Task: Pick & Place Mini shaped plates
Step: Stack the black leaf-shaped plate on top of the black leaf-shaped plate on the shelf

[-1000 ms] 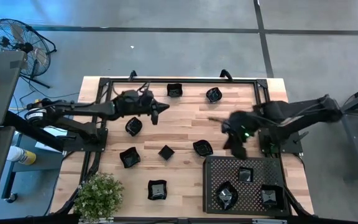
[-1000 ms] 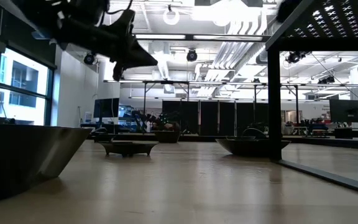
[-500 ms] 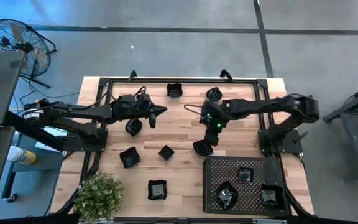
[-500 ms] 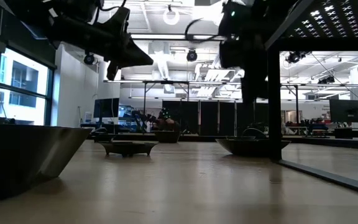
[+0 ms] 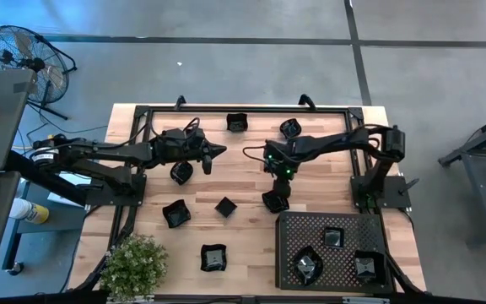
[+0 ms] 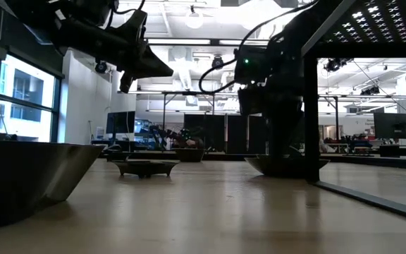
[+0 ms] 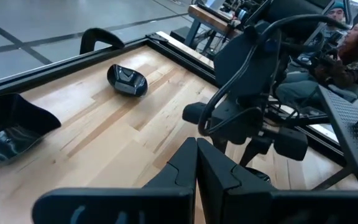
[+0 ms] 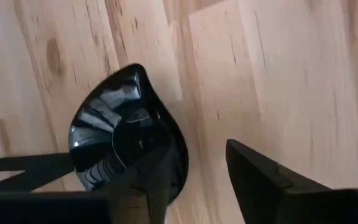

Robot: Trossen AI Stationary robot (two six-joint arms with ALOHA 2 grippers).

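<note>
Tray [image 5: 287, 253] nearest, three mini plates inside. Right gripper [image 5: 278, 191] has swung from the tray to above the mini plate [image 5: 275, 201] on the desk [image 5: 243, 169], jaws parted astride its rim, nothing grasped: next pick beginning. Farther off, left gripper [image 5: 215, 151] hovers, jaws clenched empty.

The table [image 5: 243, 165] is pale butcher-block wood, smooth, with visible grain and a soft sheen. The mini shaped plates [image 8: 126, 140] are glossy black, catching bright highlights. The right gripper [image 8: 191, 180] has matt black plastic-looking fingers. The perforated tray [image 5: 287, 245] looks like matt black metal.
</note>
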